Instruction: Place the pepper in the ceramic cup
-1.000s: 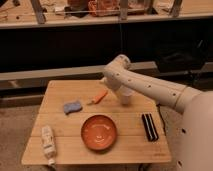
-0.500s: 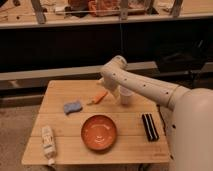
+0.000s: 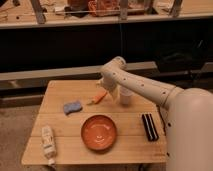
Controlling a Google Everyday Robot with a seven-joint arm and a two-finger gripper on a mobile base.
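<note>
The pepper (image 3: 101, 97), small, slim and orange, lies on the wooden table (image 3: 60, 125) just left of its middle. The ceramic cup (image 3: 126, 96), small and white, stands a little right of the pepper, partly behind my white arm. My arm comes in from the right and bends down over the table's back half. Its gripper (image 3: 106, 88) hangs open just above and behind the pepper, with nothing in it.
A blue sponge (image 3: 73, 106) lies left of the pepper. A large orange bowl (image 3: 99, 132) sits at the front middle, a white bottle (image 3: 48, 142) lies at the front left, and a black rectangular object (image 3: 149, 126) is at the right edge. A dark shelf runs behind the table.
The arm has moved slightly left and lowered a little, bringing the gripper a little closer to the pepper. The objects on the table have not moved.
</note>
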